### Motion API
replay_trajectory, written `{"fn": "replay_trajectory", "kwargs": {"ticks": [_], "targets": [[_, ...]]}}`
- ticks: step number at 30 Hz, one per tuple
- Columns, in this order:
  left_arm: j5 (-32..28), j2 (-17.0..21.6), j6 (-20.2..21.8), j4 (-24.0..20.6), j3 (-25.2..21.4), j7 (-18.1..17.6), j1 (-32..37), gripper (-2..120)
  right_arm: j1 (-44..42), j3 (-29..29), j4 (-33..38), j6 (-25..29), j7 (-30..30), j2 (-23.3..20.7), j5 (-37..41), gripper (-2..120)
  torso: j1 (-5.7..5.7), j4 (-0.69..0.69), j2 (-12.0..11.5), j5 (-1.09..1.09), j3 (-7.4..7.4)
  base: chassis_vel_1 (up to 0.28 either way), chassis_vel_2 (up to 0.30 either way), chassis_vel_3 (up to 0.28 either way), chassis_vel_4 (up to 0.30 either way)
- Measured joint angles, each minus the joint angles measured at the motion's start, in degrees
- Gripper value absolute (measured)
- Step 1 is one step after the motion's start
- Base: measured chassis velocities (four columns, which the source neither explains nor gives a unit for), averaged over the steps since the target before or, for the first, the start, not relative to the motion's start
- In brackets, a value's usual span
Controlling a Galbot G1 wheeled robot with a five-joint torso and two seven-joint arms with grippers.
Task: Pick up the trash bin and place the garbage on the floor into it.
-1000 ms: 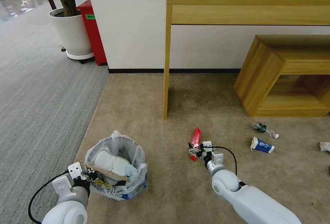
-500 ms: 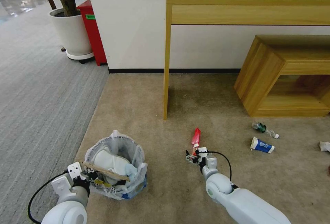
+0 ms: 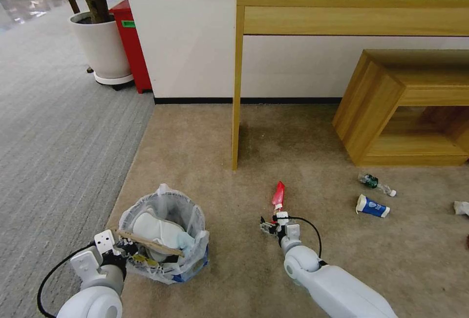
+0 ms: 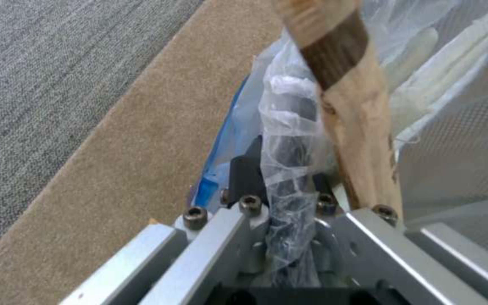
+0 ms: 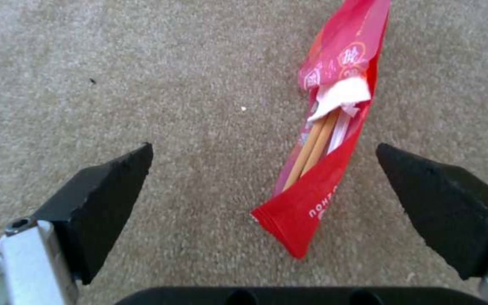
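Red crinkled wrapper (image 5: pixel 326 140) flat on beige carpet floor (image 3: pixel 254 161) between spread right gripper (image 5: pixel 264 203) fingers; left gripper (image 4: pixel 281 190) pinching bag-lined grey trash bin (image 3: pixel 163 232) rim.

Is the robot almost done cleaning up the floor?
About halfway. White slippers and a wooden stick already sit in the trash bin, which the left gripper holds by its bagged rim. The open right gripper hovers over the red wrapper. A small bottle, blue-white cup and white tissue lie waiting.
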Motion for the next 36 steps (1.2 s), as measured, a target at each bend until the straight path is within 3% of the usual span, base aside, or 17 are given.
{"fn": "replay_trajectory", "kwargs": {"ticks": [28, 36], "targets": [[-0.6, 0.3, -0.1, -1.2, -0.4, 0.0, 0.8, 0, 0.9, 4.0, -8.6, 1.6, -1.8, 4.8, -1.9, 92, 0.0, 0.0, 0.0, 0.0, 0.0, 0.0, 0.0, 0.0, 0.0], [-0.6, 0.3, -0.2, -1.5, -0.5, 0.0, 1.1, 0, 0.7, 4.3, -9.4, 2.3, -1.9, 5.4, -2.7, 76, 0.0, 0.0, 0.0, 0.01, 0.0, 0.0, 0.0, 0.0, 0.0]]}}
